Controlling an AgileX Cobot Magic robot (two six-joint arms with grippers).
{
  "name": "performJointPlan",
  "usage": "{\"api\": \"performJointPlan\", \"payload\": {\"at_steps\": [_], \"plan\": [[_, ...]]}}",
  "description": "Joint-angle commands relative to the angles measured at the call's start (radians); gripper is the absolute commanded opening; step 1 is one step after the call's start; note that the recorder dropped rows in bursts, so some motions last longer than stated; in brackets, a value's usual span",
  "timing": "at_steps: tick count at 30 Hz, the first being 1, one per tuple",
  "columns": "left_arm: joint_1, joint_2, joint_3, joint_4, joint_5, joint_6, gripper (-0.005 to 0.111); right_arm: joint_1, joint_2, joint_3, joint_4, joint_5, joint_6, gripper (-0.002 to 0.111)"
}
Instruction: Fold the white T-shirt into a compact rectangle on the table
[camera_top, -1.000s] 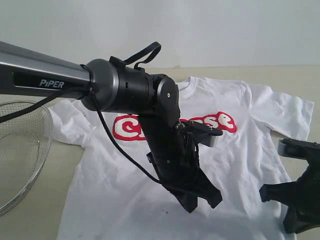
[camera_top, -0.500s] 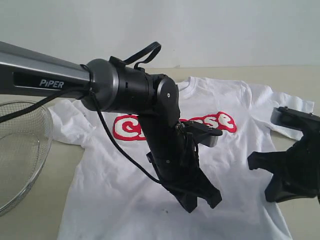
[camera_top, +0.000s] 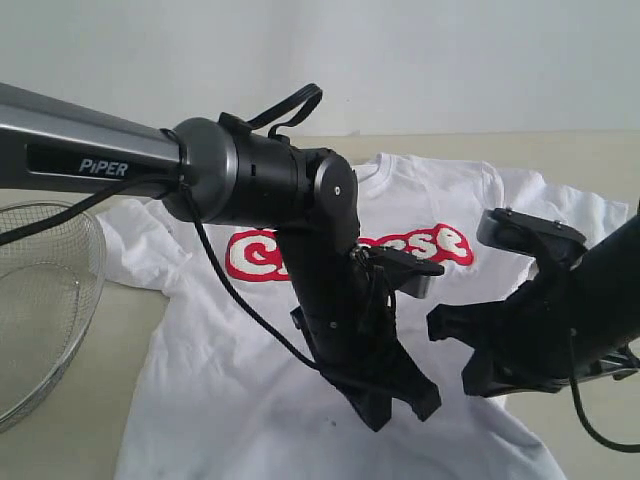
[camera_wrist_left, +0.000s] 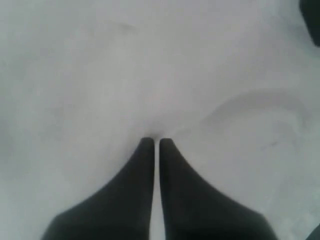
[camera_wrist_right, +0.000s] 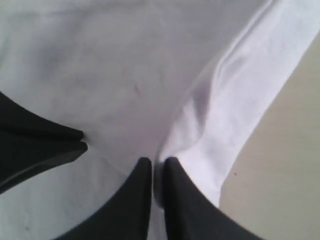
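The white T-shirt lies chest up on the table, its red lettering partly hidden behind my left arm. My left gripper is shut, its tips resting on the plain cloth of the lower middle; the left wrist view shows the left gripper with nothing between its jaws. My right gripper hangs just to its right, over the shirt's right half. In the right wrist view the right gripper is shut on a raised fold of the shirt beside its side edge.
A round wire-mesh basket stands at the table's left edge. Bare table shows beyond the shirt's right side. The two grippers are close together, and the left gripper's fingertips show in the right wrist view.
My right gripper has moved left from the right border toward the shirt's middle, and the shirt's lower right edge has come inward with it. The left arm has not moved.
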Motion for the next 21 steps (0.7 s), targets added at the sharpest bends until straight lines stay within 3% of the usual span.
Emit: {"api": "performJointPlan", "payload": {"at_steps": [1,3,4,5,9,14,21], "plan": [[0.001,-0.004,0.003,0.008,0.014,-0.011,0.005,0.007,0.047,-0.004,0.049,0.000,-0.007,0.037],[0.001,-0.008,0.003,0.008,0.018,-0.010,0.005,0.007,0.087,-0.004,0.161,0.015,-0.111,0.057],[0.001,-0.009,0.003,0.008,0.021,-0.010,0.005,0.007,0.093,-0.004,0.212,0.020,-0.166,0.057],[0.001,-0.011,0.003,0.008,0.020,-0.010,0.005,0.007,0.100,-0.004,0.346,0.040,-0.274,0.054],[0.001,-0.010,0.003,0.008,0.046,0.006,0.005,0.007,0.100,-0.004,0.457,0.060,-0.378,0.040],[0.022,-0.010,0.003,0.008,0.068,0.013,0.005,0.005,0.100,-0.004,0.381,0.125,-0.378,0.046],[0.022,-0.010,0.003,0.008,0.068,0.013,0.005,0.005,-0.008,-0.007,0.037,0.174,-0.149,0.046]]}}
